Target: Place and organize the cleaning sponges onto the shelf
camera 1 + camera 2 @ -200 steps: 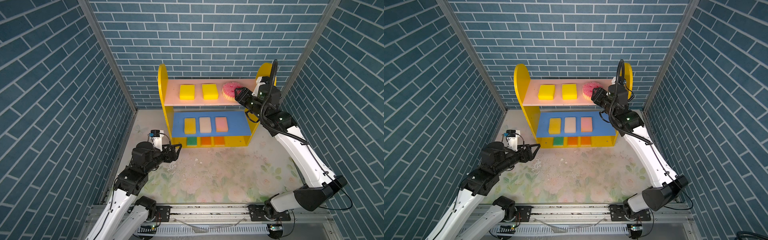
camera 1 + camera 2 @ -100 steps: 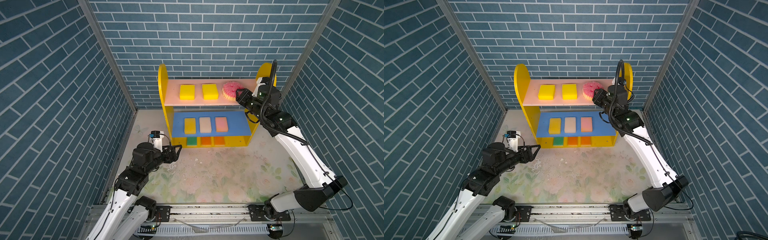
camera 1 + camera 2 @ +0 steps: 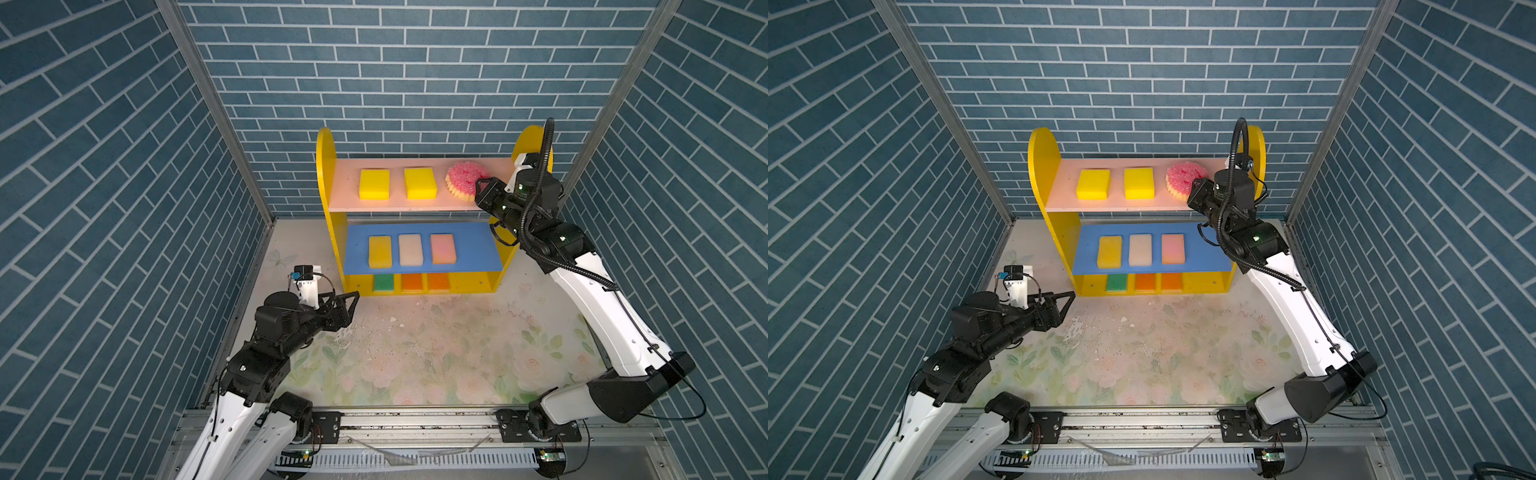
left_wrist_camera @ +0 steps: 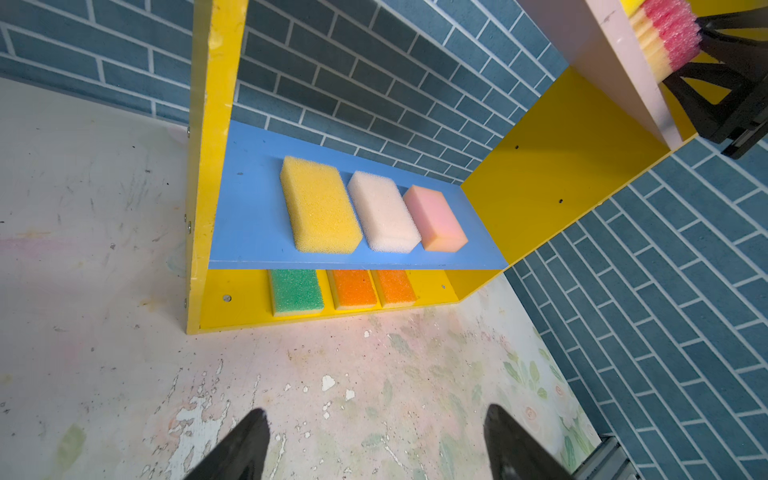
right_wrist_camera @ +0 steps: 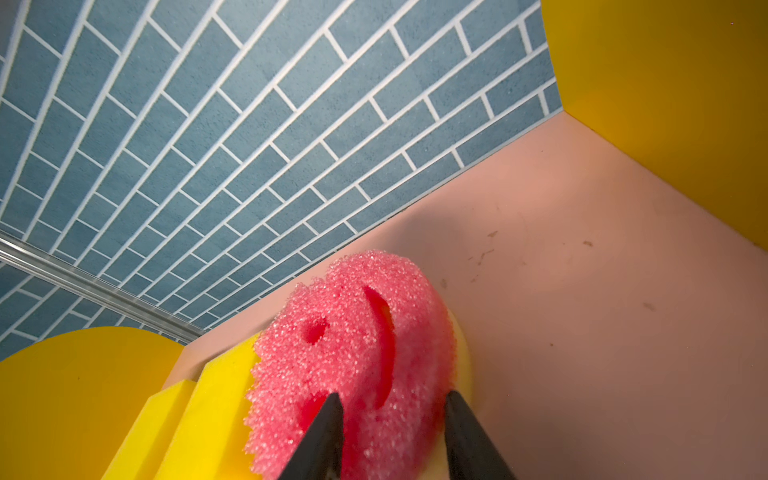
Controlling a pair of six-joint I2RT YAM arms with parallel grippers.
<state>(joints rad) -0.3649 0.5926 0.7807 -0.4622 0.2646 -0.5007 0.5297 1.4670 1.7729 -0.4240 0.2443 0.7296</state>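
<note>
Atop the pink board of the yellow shelf, right fingers seemingly clench the round pink foam sponge, last to settle; eight rectangular sponges lie shelved; left fingers released.

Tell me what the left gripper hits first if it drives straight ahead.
Likely the bottom level of the shelf: the left gripper points over the table toward the green sponge and orange sponges there. Height is hard to judge, so the yellow base may come first.
</note>
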